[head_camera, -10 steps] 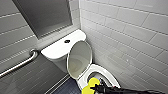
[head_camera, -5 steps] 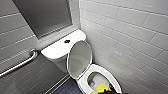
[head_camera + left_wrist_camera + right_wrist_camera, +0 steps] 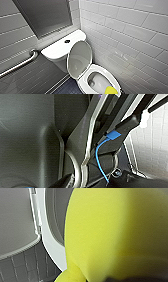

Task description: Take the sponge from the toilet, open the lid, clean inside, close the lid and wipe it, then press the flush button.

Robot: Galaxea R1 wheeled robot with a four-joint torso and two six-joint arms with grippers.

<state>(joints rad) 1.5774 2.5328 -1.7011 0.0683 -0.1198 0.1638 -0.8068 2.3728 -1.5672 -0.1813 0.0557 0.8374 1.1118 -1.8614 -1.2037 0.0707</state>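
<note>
The white toilet [image 3: 84, 76] stands against the tiled wall with its lid [image 3: 79, 58] raised and leaning back on the tank [image 3: 58, 48]. The lid's greyish underside faces the open bowl. The yellow sponge [image 3: 111, 90] sits low over the near right part of the bowl. In the right wrist view the sponge [image 3: 115, 233] looms very close, held in my shut right gripper beside the white rim [image 3: 51, 240]. The left wrist view shows dark parts of my own body and a blue cable [image 3: 98, 156], with nothing in the left gripper.
A dark round flush button [image 3: 67, 41] sits on the tank's flat top. A metal grab bar [image 3: 18, 65] runs along the left wall. White tiled wall [image 3: 130, 37] closes in on the right, and dark floor [image 3: 65, 88] lies left of the bowl.
The sponge has slid toward the near right of the bowl, down to the picture's edge. The dark arm behind it has dropped out of the head view. The lid stays up.
</note>
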